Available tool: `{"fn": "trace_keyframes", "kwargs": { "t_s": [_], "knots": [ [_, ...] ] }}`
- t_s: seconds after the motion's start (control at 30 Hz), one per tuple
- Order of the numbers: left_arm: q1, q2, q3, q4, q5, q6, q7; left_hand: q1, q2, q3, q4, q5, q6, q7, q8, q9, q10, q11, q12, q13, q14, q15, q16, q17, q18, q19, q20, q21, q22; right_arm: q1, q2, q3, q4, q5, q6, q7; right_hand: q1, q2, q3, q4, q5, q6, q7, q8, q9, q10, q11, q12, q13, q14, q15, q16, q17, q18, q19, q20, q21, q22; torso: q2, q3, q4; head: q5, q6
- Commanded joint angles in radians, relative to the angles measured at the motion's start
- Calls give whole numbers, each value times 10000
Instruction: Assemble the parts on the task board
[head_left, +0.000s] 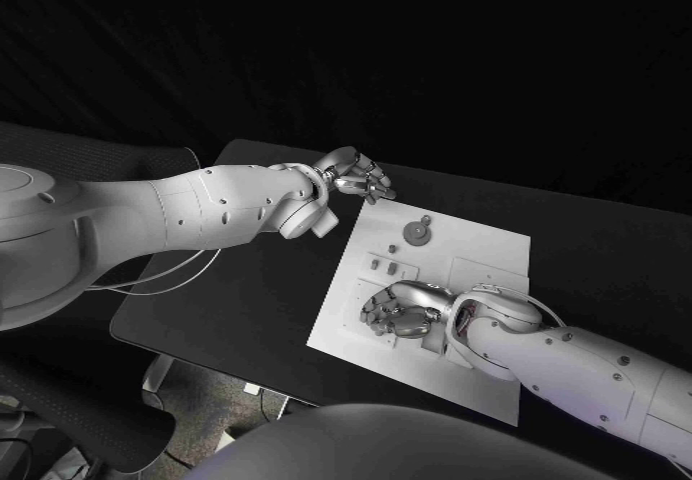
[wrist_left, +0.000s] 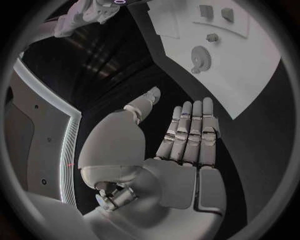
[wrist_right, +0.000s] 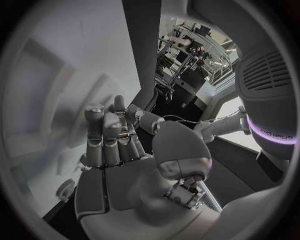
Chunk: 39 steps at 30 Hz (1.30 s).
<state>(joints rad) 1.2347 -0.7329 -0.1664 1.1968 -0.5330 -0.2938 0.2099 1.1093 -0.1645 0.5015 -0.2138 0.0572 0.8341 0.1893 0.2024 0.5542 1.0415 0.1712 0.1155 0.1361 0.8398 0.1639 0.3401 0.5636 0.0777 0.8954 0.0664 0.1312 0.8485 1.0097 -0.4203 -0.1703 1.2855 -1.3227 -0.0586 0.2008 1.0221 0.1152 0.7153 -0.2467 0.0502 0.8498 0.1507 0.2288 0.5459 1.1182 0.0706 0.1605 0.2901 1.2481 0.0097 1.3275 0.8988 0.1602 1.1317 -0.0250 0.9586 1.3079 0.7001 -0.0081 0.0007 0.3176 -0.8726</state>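
Left hand (head_left: 353, 178) hovers off the task board's (head_left: 483, 380) far corner with fingers partly curled, together, holding nothing; right hand (head_left: 404, 308) sits over the board, fingers curled, grasp indeterminate.

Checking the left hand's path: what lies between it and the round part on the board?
Bare black table, then bare white task board, between left hand and round part, in the head view.

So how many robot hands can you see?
2. The left hand is beside the task board's far corner; the right hand is over its near half.
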Motion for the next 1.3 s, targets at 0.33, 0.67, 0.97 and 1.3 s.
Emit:
{"fn": "trace_keyframes", "kwargs": {
  "t_s": [0.33,0.67,0.97,1.3],
  "knots": [
    [13,5,6,-1,-4,-13,48,56,78,25,18,-22,-17,61,71,-13,46,-6,-38,-10,0,27,-50,18,208,-44,-1,-62,18,-72,-19,-67,-160,962,888,-386,-129,174,211,7,27,-144,-32,315,780,-805,459,-960,-271,325,-59,-25,-244,1016,459,-174,-232,-214,-2,-9,4,18,0],
    [13,-2,6,-1,-4,-10,38,59,79,26,19,-21,-18,62,73,-16,48,-6,-44,-10,1,27,-53,21,208,-44,-1,-64,22,-69,-8,-62,-201,1376,863,-333,-161,177,250,-6,27,-187,-27,303,808,-864,472,-957,-348,336,-47,-36,-286,1016,488,-179,-299,-253,-3,-8,7,32,0],
    [13,-3,6,6,-4,-9,34,61,78,27,18,-21,-18,62,74,-18,50,-7,-47,-11,1,27,-54,23,208,-44,-2,-66,24,-67,8,-50,-220,1714,1215,-390,-207,214,311,-41,27,-293,65,251,828,-1044,601,-971,-513,343,77,-21,-347,1016,525,-178,-395,-296,-3,-9,6,59,0],
    [13,-12,5,17,-8,12,2,65,80,29,17,-21,-19,61,75,-20,51,-7,-50,-12,2,27,-55,25,209,-44,-2,-67,26,-61,18,-49,-267,1717,1206,-472,-99,247,794,61,28,-524,83,139,842,-1635,694,-976,-933,304,172,38,-432,1016,504,-115,-605,-369,-1,-7,9,60,0]
  ]
}}
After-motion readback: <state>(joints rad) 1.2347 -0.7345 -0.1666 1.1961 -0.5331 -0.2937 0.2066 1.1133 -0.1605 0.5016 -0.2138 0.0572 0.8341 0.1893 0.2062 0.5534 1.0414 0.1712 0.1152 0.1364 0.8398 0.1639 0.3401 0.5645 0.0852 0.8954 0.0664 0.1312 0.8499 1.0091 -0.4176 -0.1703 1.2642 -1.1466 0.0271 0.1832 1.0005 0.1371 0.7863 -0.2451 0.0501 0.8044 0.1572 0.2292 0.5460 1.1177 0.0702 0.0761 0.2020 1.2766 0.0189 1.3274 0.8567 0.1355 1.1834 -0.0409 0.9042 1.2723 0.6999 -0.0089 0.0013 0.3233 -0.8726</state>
